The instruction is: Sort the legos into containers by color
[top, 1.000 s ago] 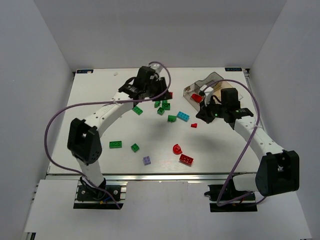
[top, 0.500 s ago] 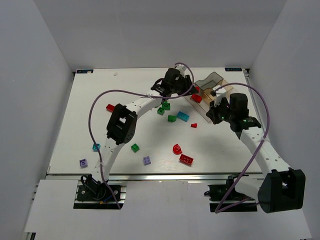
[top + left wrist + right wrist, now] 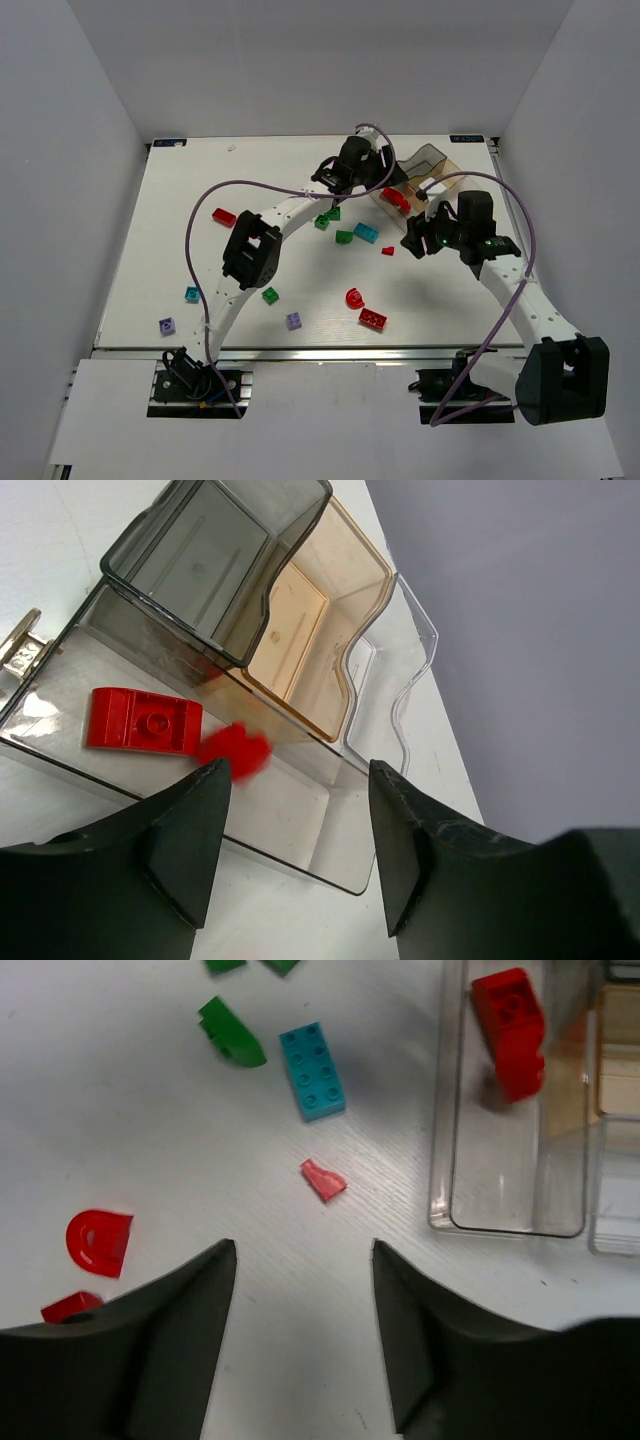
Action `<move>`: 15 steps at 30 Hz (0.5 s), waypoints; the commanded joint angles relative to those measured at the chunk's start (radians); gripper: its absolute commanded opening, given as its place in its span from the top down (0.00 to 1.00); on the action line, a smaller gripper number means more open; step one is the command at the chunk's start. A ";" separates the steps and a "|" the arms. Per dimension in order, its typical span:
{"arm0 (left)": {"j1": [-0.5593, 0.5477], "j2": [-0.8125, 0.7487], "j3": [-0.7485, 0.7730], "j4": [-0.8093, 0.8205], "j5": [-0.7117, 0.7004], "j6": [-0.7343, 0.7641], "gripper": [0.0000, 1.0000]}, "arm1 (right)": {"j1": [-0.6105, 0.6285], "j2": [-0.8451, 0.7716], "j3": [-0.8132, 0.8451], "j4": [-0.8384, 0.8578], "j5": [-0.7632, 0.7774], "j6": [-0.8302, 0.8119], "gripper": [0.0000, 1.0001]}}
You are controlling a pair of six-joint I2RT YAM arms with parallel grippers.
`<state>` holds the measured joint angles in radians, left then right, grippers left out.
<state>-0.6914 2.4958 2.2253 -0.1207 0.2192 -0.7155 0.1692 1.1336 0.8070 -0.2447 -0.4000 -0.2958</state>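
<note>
Legos lie mostly loose on the white counter. The overhead view shows four green bricks, two cyan bricks and two pale purple bricks. It also shows four loose red pieces, among them a curved piece and a small red chip. One clear smoky tray stands at the far right of the counter. The left wrist view shows a flat red brick lying in its long compartment. A blurred red shape is just beside that brick, and whether it rests on the floor of the compartment cannot be told.

The left tool hangs over the tray with its fingers spread wide and empty. In its own view the flat red brick lies beyond the left-hand finger, and the blurred shape sits at that finger's tip.

The right tool is over the counter near the tray, its fingers likewise apart and empty. The small red chip lies on the counter just ahead of the gap between them. One cyan brick lies farther ahead, the curved piece lies off to the left-hand side, and the tray is at the upper right of that view.
</note>
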 commanded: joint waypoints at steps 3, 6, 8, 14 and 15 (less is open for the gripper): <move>-0.005 -0.034 0.040 -0.023 -0.024 -0.004 0.33 | -0.004 0.041 0.055 -0.106 -0.219 -0.164 0.30; 0.007 -0.107 0.007 -0.037 -0.055 0.019 0.38 | -0.002 0.046 0.058 -0.185 -0.367 -0.316 0.29; 0.029 -0.205 -0.030 -0.068 -0.104 0.059 0.59 | 0.003 0.066 0.066 -0.331 -0.462 -0.505 0.33; 0.073 -0.597 -0.421 -0.145 -0.251 0.171 0.76 | 0.073 0.127 0.006 -0.501 -0.438 -0.744 0.38; 0.084 -0.651 -0.538 -0.163 -0.271 0.174 0.54 | 0.114 0.124 -0.020 -0.499 -0.425 -0.765 0.32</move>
<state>-0.6453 2.1090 1.8462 -0.2604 0.0513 -0.5980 0.2184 1.2564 0.8242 -0.6319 -0.7959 -0.8822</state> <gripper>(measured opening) 0.252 0.624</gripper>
